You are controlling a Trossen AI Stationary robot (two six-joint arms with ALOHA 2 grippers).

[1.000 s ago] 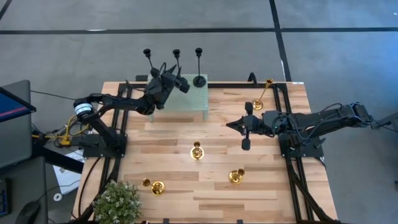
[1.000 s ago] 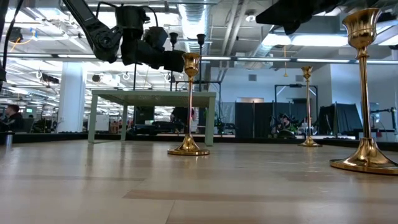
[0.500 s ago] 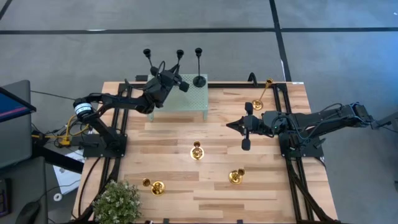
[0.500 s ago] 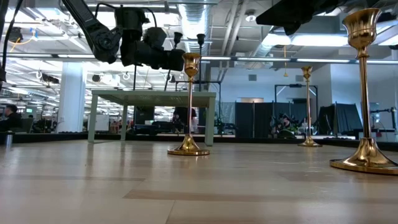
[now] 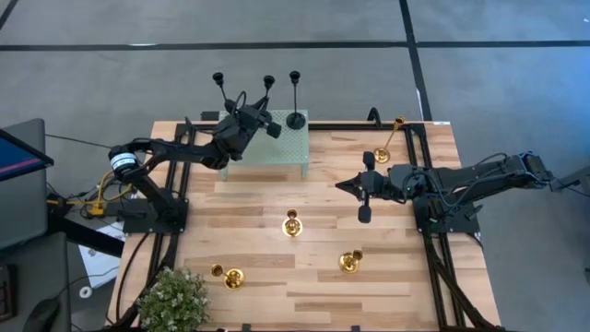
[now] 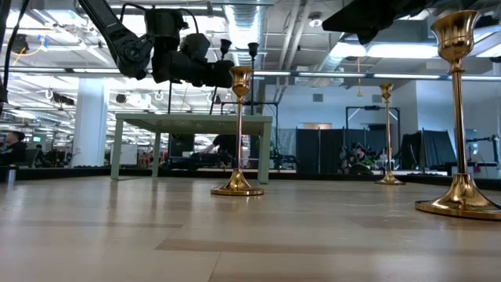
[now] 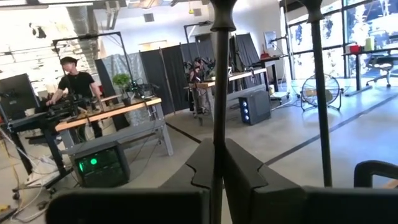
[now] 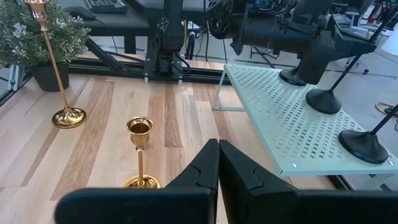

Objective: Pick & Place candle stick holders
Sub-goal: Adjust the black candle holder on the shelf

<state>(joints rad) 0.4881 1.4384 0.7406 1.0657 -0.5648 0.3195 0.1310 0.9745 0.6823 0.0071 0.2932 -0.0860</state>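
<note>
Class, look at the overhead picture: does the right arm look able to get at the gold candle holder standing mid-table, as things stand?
Probably yes. The right gripper hangs shut above bare wood, and the gold candle holder stands alone nearby with nothing between them. It would have to open first. The left gripper is busy, shut on a black holder at the perforated shelf.

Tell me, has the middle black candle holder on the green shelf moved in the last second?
Yes. The middle black candle holder, gripped by the left pincer, has tipped toward the upright black holder on its right, which stands fixed on the green shelf.
</note>
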